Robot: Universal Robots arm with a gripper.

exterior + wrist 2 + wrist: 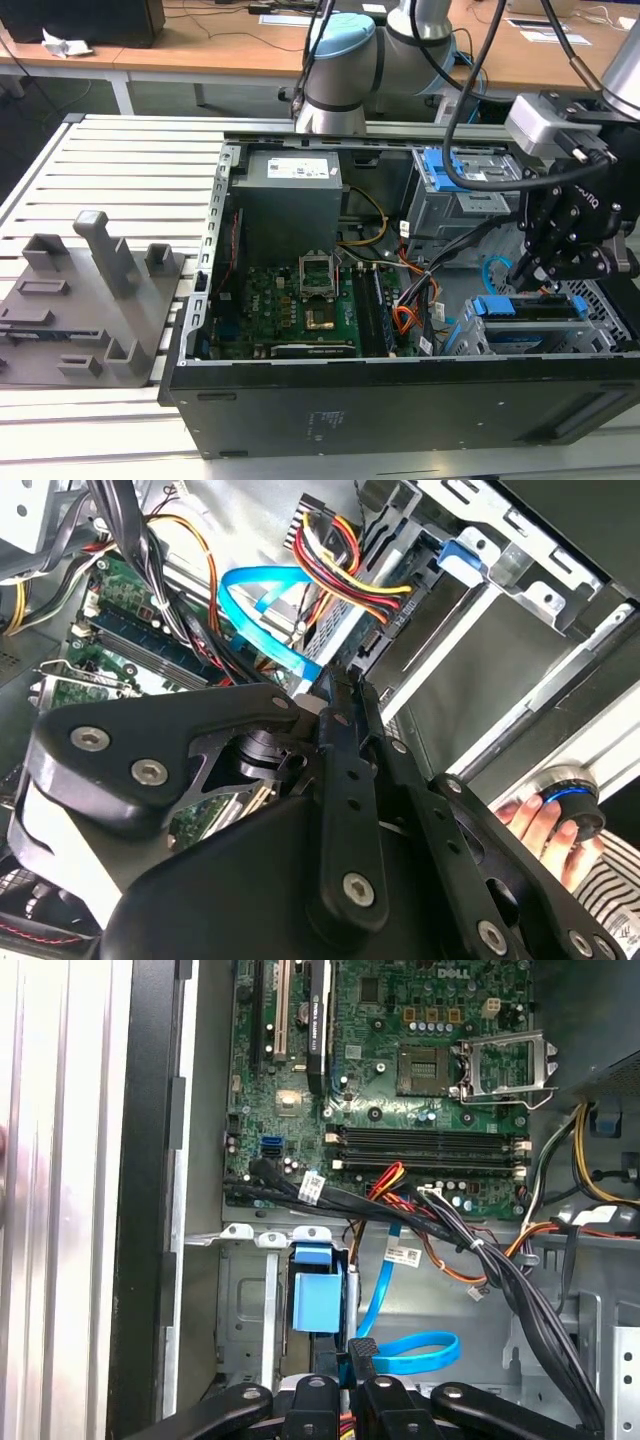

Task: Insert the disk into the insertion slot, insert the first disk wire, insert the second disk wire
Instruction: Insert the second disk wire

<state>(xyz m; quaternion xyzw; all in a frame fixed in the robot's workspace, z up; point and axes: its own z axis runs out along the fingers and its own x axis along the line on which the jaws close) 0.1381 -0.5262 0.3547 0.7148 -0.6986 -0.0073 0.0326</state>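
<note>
black computer case (400, 400) lies open on the slatted bench (130, 160), green motherboard (300, 310) inside. the insertion slot (600, 310) sits at the exterior view's right and holds the disk (530, 307) in its blue carrier. the tool (540, 270) hangs just above the disk, clenched on the second disk wire (395, 1345), which loops below.

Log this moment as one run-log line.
gripper: above the insertion slot | disk: seated in slot | second disk wire: looped near fingertips | fingers: close together
</note>
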